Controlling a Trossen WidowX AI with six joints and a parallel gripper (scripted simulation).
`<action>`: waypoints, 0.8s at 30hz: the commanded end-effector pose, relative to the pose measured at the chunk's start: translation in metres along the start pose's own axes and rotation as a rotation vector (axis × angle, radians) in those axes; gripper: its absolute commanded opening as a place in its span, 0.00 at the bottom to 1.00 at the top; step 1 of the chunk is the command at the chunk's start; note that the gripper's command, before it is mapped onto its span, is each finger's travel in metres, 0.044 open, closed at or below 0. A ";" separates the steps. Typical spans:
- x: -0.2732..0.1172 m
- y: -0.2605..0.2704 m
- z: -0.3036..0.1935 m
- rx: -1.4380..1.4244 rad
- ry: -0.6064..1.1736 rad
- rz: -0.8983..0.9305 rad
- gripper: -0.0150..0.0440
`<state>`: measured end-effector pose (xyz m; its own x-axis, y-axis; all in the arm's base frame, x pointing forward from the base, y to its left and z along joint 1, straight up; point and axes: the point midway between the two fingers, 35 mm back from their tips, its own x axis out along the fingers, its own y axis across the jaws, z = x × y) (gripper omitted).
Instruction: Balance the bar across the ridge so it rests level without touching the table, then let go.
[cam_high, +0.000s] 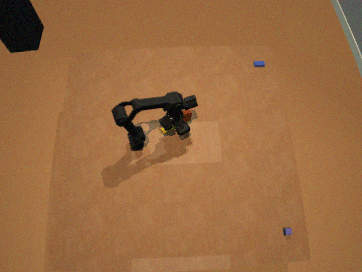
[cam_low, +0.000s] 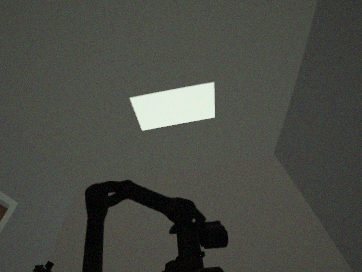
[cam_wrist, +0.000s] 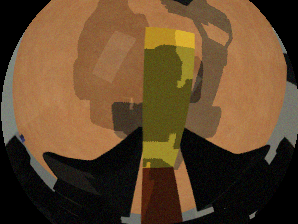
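The bar (cam_high: 187, 115) (cam_wrist: 167, 95) is long, yellow along one part and dark red along the other. In the wrist view it runs up the middle, its yellow end farther off, its red part toward the bottom edge. My gripper (cam_high: 175, 125) (cam_wrist: 161, 132) is shut on the bar, one black finger on each side, near where the colours meet. In the top view the arm hides the bar's middle. Its height above the table cannot be told. No ridge can be made out for certain; it may be one of the small blue pieces or hidden.
A small flat blue block (cam_high: 259, 64) lies at the upper right in the top view. A small purple-blue block (cam_high: 287, 231) lies at the lower right. A large black shape (cam_high: 20, 25) fills the upper left corner. The exterior view shows the arm (cam_low: 150, 197) against wall and ceiling.
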<state>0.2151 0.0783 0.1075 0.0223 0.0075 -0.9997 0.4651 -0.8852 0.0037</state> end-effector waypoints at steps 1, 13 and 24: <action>0.001 0.000 0.000 0.003 0.000 -0.001 0.25; 0.002 0.000 0.000 0.003 0.000 -0.001 0.25; 0.003 0.000 0.001 0.003 0.000 -0.001 0.25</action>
<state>0.2154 0.0784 0.1064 0.0252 0.0086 -0.9996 0.4651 -0.8853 0.0041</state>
